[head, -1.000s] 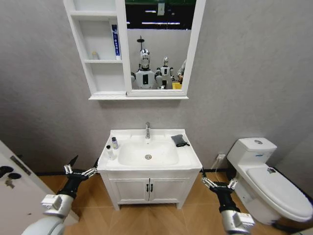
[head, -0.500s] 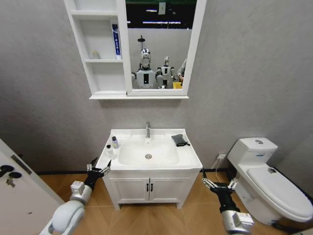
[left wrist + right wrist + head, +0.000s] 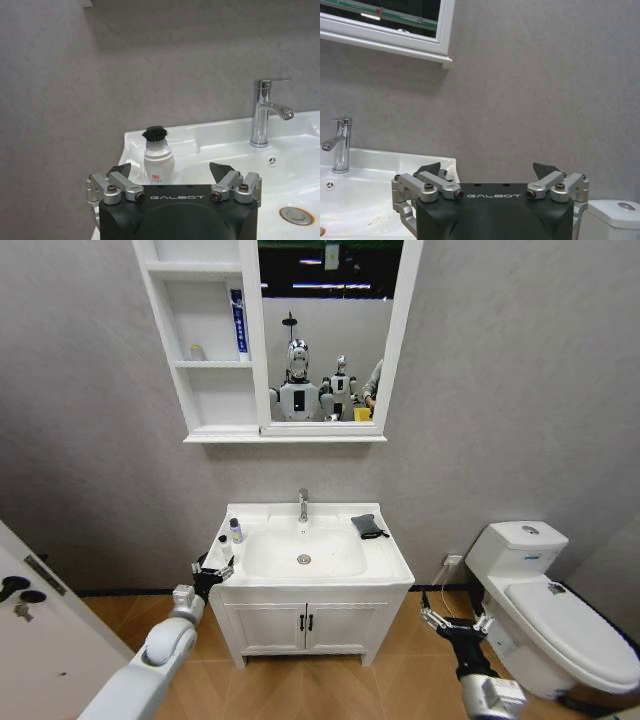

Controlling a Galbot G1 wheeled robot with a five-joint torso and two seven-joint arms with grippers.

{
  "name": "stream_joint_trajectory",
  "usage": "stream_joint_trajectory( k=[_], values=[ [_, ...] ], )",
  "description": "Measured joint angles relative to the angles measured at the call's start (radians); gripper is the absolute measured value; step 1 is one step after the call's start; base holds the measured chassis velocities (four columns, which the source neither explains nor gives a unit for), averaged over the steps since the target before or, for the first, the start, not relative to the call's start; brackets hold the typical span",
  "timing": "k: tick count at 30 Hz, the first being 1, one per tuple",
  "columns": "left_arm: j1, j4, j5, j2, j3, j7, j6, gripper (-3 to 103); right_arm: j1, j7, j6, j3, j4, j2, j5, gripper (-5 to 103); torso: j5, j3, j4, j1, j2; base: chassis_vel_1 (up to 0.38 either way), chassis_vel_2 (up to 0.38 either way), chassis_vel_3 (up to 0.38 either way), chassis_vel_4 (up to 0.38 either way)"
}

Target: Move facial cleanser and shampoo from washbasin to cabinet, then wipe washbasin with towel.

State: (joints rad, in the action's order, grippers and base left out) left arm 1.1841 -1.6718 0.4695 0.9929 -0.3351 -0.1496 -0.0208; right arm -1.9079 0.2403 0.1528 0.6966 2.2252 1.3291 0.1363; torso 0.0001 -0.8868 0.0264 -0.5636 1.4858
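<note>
I am bringing my left gripper [image 3: 174,175], fingers apart, up to the white bottle [image 3: 158,161] on the washbasin [image 3: 385,562] rim; right gripper [image 3: 456,625], also spread, is waiting low.

Basin [image 3: 385,562]: white rect. top, rounded bowl, chrome faucet [image 3: 302,505] at far centre, metal drain in bowl. Two small bottles upright on its left rim: dark-capped one [image 3: 235,531] farther, white one w/ black cap [image 3: 222,542] nearer, just beside each other. Towel [image 3: 367,526]: dark grey, folded, flat on far right corner. Cabinet [image 3: 184,400]: white, on wall above basin, open shelves left, mirror right.
</note>
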Motion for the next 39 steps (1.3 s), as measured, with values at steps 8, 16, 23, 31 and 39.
stream_joint_trajectory(
  k=[8,16,23,31,39],
  values=[
    [-0.083,0.09,-0.004,0.038,0.041,-0.018,0.018,89,0.0,0.01,0.0,0.013,-0.001,-0.011,0.017,100,0.0,0.0,0.0,0.0,0.0,0.0,0.0,0.0,0.0],
    [-0.142,0.164,-0.008,0.061,0.066,-0.025,0.03,92,0.003,0.014,0.0,0.015,-0.006,-0.017,0.025,100,-0.0001,0.0,0.0,0.0,0.0,0.0,0.0,0.0,0.0],
    [-0.201,0.234,-0.01,0.083,0.086,-0.056,0.029,90,0.005,0.017,-0.002,0.017,-0.009,-0.022,0.035,100,-0.0001,0.0,0.0,0.0,0.0,0.0,0.0,0.0,0.0],
    [-0.219,0.261,-0.014,0.098,0.085,-0.075,0.014,66,0.005,0.019,-0.002,0.017,-0.013,-0.02,0.037,100,-0.0001,0.0,0.0,0.0,0.0,0.0,0.0,0.0,0.0],
    [-0.225,0.259,-0.011,0.097,0.089,-0.068,0.015,36,0.006,0.02,-0.003,0.017,-0.016,-0.02,0.038,100,-0.0003,0.0,0.0,0.0,0.0,0.0,0.0,0.0,0.0]
  ],
)
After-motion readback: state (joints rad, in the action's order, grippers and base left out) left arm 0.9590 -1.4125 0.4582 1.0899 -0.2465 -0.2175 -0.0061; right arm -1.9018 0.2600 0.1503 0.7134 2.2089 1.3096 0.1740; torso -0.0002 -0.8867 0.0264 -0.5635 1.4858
